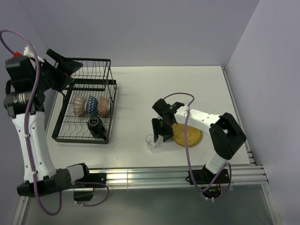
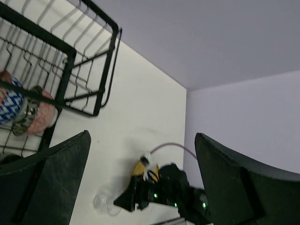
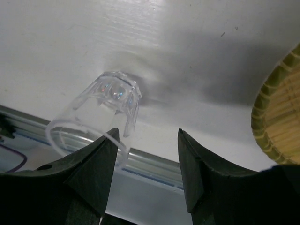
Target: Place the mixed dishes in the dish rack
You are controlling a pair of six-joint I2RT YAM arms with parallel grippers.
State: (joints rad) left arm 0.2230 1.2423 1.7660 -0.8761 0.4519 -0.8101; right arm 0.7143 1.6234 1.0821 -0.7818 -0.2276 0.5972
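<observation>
A clear glass (image 1: 151, 140) stands on the table near the front edge, just left of the yellow round plate (image 1: 188, 135). My right gripper (image 1: 160, 138) hangs open over the gap between them. In the right wrist view the glass (image 3: 101, 112) sits mostly left of the open right gripper (image 3: 146, 133), with the left fingertip (image 3: 108, 140) overlapping its rim; I cannot tell whether they touch. The black wire dish rack (image 1: 108, 101) holds three patterned bowls (image 1: 91, 106) and a dark mug (image 1: 95, 124). My left gripper (image 1: 65, 63) is open and empty, high over the rack's back.
In the left wrist view, beyond the left gripper's (image 2: 143, 150) wide fingers, I see the rack's corner (image 2: 70, 61), a blue bowl (image 2: 9, 105), an orange-red bowl (image 2: 42, 117), the glass (image 2: 103, 204) and the right arm (image 2: 168, 190). A metal rail (image 1: 178, 171) runs along the front edge.
</observation>
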